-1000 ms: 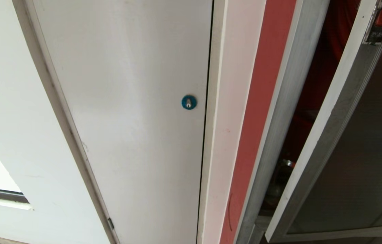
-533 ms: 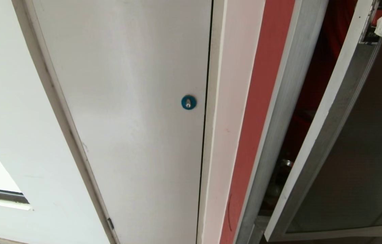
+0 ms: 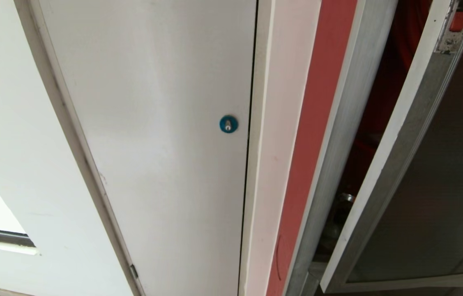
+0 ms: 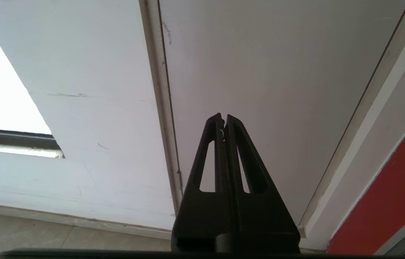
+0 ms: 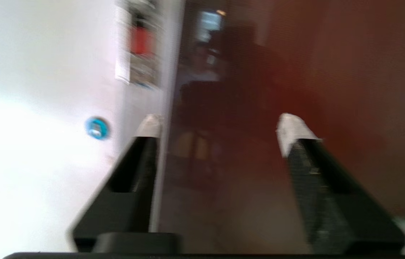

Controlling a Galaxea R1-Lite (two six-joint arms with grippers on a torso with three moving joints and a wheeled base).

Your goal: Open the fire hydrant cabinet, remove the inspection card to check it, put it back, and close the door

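The fire hydrant cabinet (image 3: 338,123) has a silver frame and a dark red inside. Its door (image 3: 441,185), dark glass in a silver frame, stands ajar at the right, with the small red latch (image 3: 457,20) at its upper corner. My right gripper (image 5: 220,126) is open with nothing between its white-taped fingertips (image 5: 292,129). It hovers close in front of the door's glass (image 5: 259,108), below the latch (image 5: 141,39). My left gripper (image 4: 224,118) is shut and parked low, facing the white wall. The inspection card is out of view.
Left of the cabinet is a plain white door (image 3: 153,123) with a round blue lock (image 3: 228,123), then a red wall strip (image 3: 317,123). A metal valve part (image 3: 344,201) shows in the gap behind the ajar door. A skirting board and floor (image 4: 26,233) lie below.
Half a second ago a white-taped fingertip of my right gripper was by the latch at the head view's top right; it has since withdrawn out of that view. The door stays ajar.
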